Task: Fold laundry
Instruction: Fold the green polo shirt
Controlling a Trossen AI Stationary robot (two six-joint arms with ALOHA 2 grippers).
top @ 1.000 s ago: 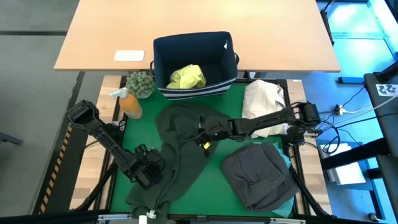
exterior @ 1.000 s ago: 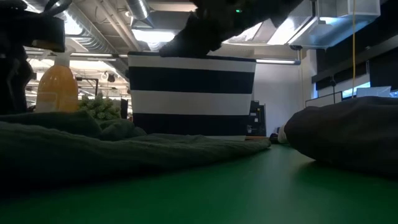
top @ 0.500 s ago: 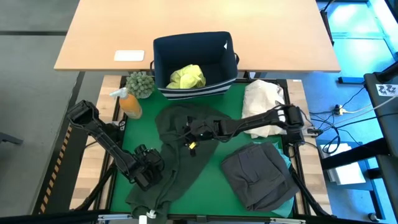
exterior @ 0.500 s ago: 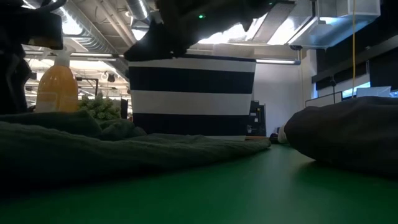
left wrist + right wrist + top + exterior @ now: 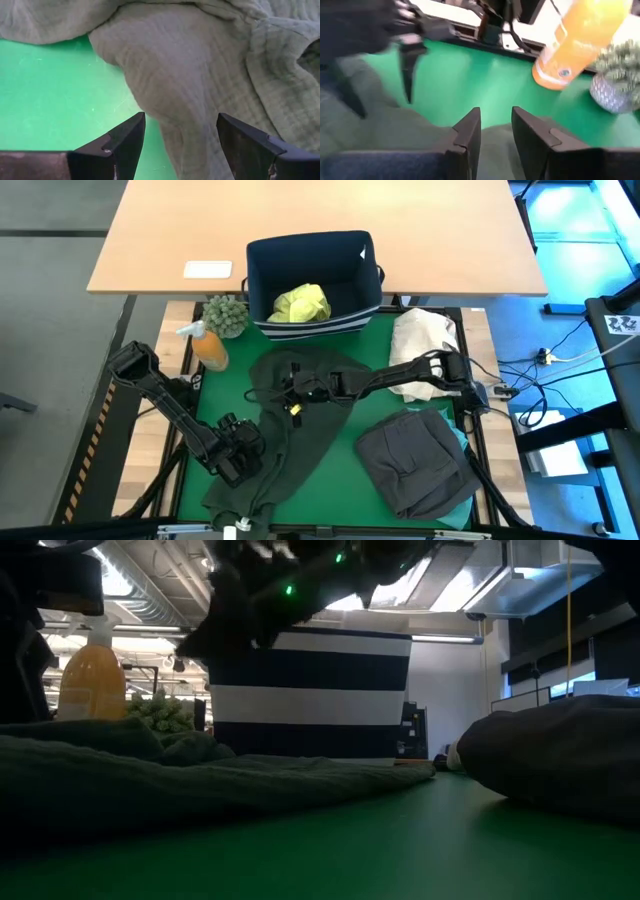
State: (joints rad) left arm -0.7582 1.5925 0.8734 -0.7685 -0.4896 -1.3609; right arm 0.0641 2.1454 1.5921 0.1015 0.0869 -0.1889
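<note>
**Q:** Where are your grippers, nearest first?

**A:** My left gripper (image 5: 243, 448) sits low at about 7 o'clock on the green mat (image 5: 340, 450), fingers spread wide with nothing between them, poised over the lower part of the dark olive garment (image 5: 285, 435). My right gripper (image 5: 293, 393) reaches to about 11 o'clock of the mat's middle, above that garment's upper part; its fingers stand a little apart and hold nothing.

**Q:** And the rest of the laundry?

**A:** The charcoal grey garment (image 5: 415, 465) lies folded at 4 o'clock, with a turquoise one (image 5: 463, 442) peeking from its edge. The yellow-green shirt (image 5: 300, 303) waits in the navy bin (image 5: 262, 265) at 12 o'clock.

**Q:** What could go wrong?

**A:** The olive cloth is rumpled in layers, so I judge a pinch could catch two thicknesses and drag the whole garment into a bunch. My right arm lies across the mat near the cream bundle (image 5: 420, 340), and a wide sweep could snag it. The orange bottle (image 5: 208, 347) and small plant (image 5: 226, 314) stand at 10 o'clock; swinging cloth could tip them.
</note>
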